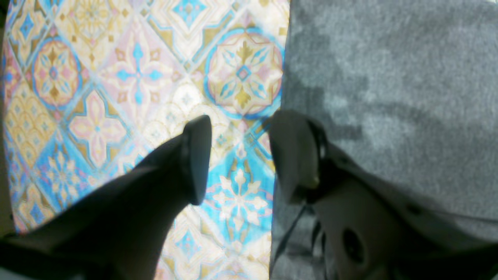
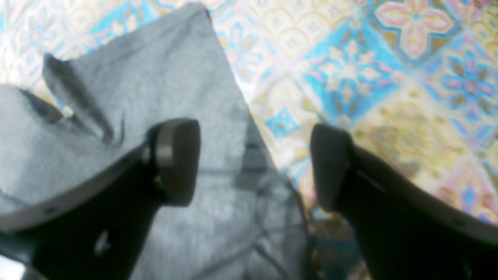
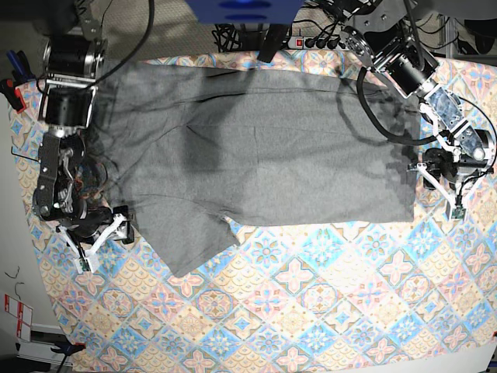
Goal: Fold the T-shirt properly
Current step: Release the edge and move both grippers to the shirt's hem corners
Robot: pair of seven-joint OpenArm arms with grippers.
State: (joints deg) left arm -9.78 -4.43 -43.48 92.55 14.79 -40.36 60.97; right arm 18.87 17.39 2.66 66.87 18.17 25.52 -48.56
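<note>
Left wrist view looks past the left gripper (image 1: 239, 155), whose fingers stand apart with nothing between them; one finger hangs over the patterned tablecloth (image 1: 116, 89), the other over the straight edge of the grey T-shirt (image 1: 389, 97). Both arm bodies are cut off at the bottom of the frame, and the picture is soft, so the weave and any hem stitching are hard to make out. From the right wrist camera, the right gripper (image 2: 255, 163) is likewise spread wide and empty, straddling a slanted edge of the T-shirt (image 2: 163, 77), with a small raised fold of cloth beyond the nearer finger. Farther off, the base camera shows the T-shirt (image 3: 264, 148) spread flat across the far half of the worktop (image 3: 311, 311), one sleeve pointing toward the near side, its far edge partly shaded. The left gripper (image 3: 439, 175) sits at the shirt's right end, the right gripper (image 3: 105, 229) at its left end.
</note>
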